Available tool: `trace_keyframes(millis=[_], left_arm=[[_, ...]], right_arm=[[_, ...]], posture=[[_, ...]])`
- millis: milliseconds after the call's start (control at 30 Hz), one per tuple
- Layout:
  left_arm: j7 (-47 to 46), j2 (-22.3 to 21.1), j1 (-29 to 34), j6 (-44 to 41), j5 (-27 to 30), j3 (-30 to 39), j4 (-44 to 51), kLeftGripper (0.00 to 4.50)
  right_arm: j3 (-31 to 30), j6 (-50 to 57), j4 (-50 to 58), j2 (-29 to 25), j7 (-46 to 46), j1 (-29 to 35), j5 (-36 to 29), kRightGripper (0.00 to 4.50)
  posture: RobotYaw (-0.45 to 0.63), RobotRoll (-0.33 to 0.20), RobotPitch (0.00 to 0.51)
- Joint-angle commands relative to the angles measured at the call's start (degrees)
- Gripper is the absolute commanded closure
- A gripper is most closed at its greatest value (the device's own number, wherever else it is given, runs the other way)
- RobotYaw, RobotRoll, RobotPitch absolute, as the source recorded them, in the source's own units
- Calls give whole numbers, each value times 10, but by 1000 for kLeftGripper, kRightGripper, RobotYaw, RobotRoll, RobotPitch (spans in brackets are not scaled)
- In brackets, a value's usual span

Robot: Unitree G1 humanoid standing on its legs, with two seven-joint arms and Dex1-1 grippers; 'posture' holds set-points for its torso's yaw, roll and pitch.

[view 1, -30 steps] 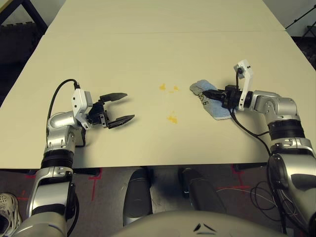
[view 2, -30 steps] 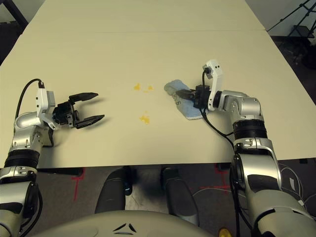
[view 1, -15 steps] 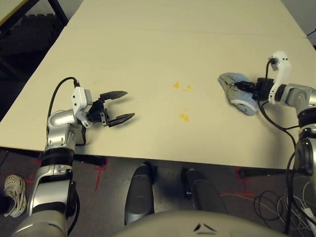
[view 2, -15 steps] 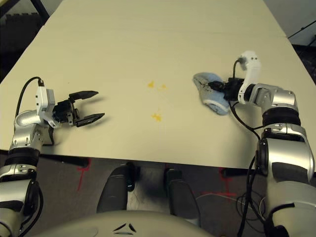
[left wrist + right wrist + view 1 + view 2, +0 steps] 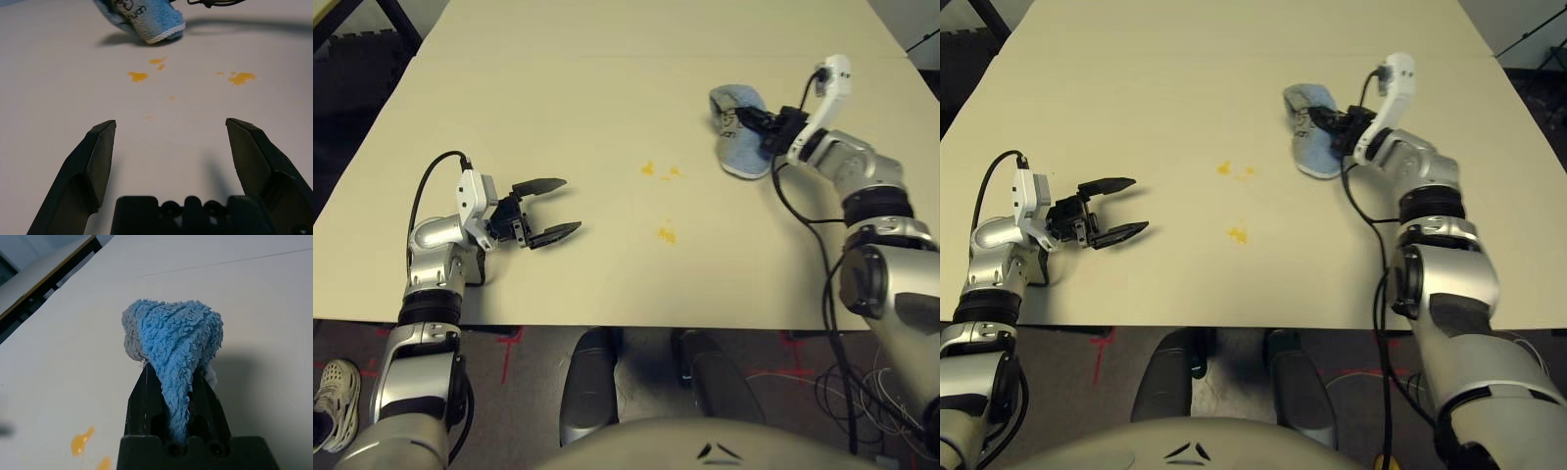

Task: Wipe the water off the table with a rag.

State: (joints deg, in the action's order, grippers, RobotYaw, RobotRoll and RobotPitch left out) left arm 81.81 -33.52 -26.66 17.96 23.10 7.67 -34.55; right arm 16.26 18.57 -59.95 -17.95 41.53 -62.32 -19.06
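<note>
Near patch of water: the landmark, toward the robot's side of the table.
Left gripper: left of the near patch, fingers spread, empty.
Far spots: just beyond the near patch, nothing between.
Right gripper: beyond and right of the near patch, fingers clenched on the rag.
Rag: beyond and right of the near patch, long axis running roughly near to far; probably needs bringing leftward and nearer, the way looking unobstructed.

rag's black marks: partly covered | right forearm: cut off by edge
</note>
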Motion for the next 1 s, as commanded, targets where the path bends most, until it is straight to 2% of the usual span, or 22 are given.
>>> trace_keyframes(millis=[33, 233, 533, 667, 1000], left_arm=[[4, 1, 8, 1, -6, -7, 4, 0], [4, -2, 17, 0, -4, -6, 11, 0], [3, -3, 24, -1, -3, -5, 18, 0], [3, 0, 25, 1, -2, -5, 16, 0], [3, 3, 34, 6, -2, -4, 17, 0]], right_arm=[[-24, -14, -39, 25, -27, -5, 29, 4264], [-64, 3, -54, 82, -32, 10, 63, 4264], [-80, 47, -51, 137, -13, 6, 68, 4266], [-102, 60, -41, 178, -1, 13, 78, 4267], [-108, 67, -49, 243, -17, 0, 87, 4267]], posture=[[193, 0, 210], [207, 0, 214], [213, 0, 216], [217, 0, 216], [237, 0, 215]])
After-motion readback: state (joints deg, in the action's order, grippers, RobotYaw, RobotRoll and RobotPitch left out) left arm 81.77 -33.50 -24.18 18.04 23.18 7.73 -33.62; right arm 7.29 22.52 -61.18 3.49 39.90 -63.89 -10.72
